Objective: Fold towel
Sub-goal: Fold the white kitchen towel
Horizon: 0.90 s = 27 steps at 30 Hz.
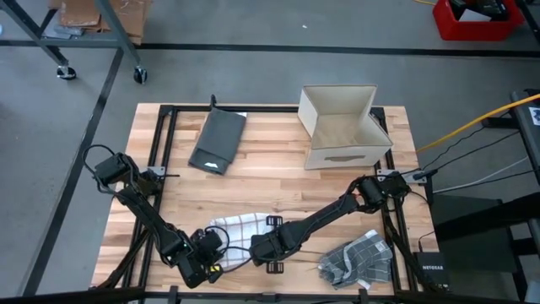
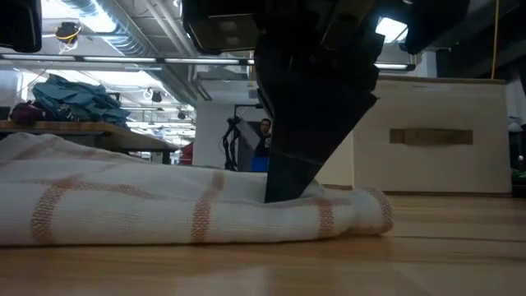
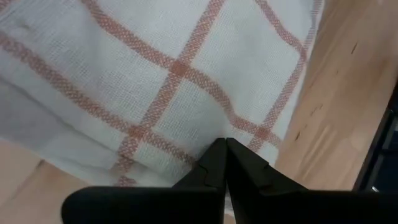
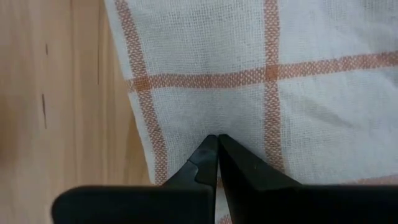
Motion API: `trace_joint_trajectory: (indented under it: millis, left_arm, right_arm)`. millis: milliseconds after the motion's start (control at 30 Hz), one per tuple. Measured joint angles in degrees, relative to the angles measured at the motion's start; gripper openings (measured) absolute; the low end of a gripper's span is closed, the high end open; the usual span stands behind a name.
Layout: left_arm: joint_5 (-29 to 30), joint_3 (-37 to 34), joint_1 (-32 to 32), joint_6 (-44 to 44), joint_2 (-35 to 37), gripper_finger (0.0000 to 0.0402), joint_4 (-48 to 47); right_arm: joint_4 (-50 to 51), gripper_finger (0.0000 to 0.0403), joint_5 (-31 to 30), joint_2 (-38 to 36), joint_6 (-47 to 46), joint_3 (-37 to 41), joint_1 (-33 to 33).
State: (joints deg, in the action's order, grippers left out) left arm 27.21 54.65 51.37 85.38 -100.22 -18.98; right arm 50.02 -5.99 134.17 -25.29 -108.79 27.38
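Towel (image 1: 240, 226), table's near edge; left end effector (image 3: 225, 163), right end effector (image 4: 217, 158) each clenched on its hem; risk: thin pinch slipping free when lifted.

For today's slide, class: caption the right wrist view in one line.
Right gripper shut, pinching the edge of the white, orange-checked towel lying on the wooden table.

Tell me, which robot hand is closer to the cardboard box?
The right. The right gripper sits on the checked towel, on the side toward the box. The left gripper is at the towel's other side, farther away.
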Motion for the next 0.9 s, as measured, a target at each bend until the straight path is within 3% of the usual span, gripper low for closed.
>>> trace_joint_trajectory:
  millis: [200,567,700,900]
  left_arm:
    - [0.8,1.2,0.0,-5.0,2.5,0.0001,0.3]
    - [5.3,2.4,-0.2,-19.9,12.8,0.0003,-2.4]
    - [5.1,2.4,-0.3,-22.5,12.8,0.0007,-2.7]
    - [5.0,1.9,-0.8,-30.2,12.8,0.0038,-5.8]
  right_arm:
    - [6.1,0.0021,-3.2,0.2,0.1,-4.8,0.0]
    - [22.9,0.0021,-10.6,0.2,0.3,-22.6,0.0]
    - [22.4,0.0021,-7.6,-0.9,-2.0,-25.8,0.0]
    - [21.2,0.0021,5.3,-1.3,-17.5,-25.3,0.3]
